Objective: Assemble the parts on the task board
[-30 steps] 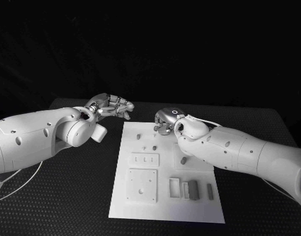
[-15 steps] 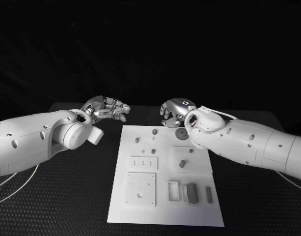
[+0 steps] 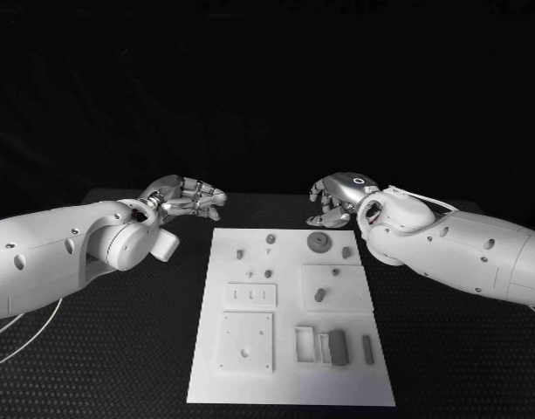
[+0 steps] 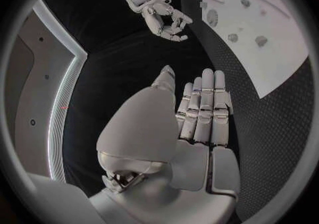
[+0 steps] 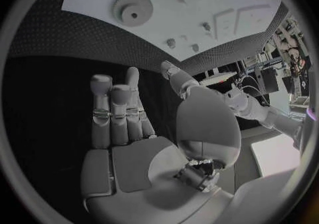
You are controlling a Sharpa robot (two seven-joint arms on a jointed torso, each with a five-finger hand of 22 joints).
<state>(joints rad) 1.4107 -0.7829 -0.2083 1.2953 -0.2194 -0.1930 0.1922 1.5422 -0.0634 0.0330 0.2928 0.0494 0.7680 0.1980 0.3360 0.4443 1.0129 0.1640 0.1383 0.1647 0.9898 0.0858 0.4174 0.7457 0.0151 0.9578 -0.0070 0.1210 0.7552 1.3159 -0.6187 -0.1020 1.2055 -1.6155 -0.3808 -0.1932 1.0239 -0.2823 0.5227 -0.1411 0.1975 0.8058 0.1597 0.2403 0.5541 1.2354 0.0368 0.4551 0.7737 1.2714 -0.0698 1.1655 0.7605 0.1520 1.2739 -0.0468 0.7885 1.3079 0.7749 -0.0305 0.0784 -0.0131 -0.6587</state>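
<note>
The white task board point(image 3: 290, 384) lies flat in the middle of the table. A grey gear point(image 3: 321, 240) lies on its far end, seen close as the gear point(image 5: 132, 9) in the right wrist view. Small grey pegs point(image 3: 271, 237) stand around it, and grey bars point(image 3: 337, 345) lie by the near right corner. My right hand point(image 3: 337, 197) hovers just beyond the board's far right corner, its fingers point(image 5: 109, 112) half curled and holding nothing. My left hand point(image 3: 188, 195) hangs past the far left corner, palm point(image 4: 199, 128) flat, also holding nothing.
Raised white square plates point(image 3: 247, 342) sit on the board's near left part. Black matting point(image 3: 116, 349) covers the table on both sides of the board. In the left wrist view the right hand point(image 4: 162, 16) hangs beside the board's edge point(image 4: 266, 64).
My right hand has drawn back off the board's far end toward the right, uncovering the gear that now lies there. The left hand has barely shifted.
</note>
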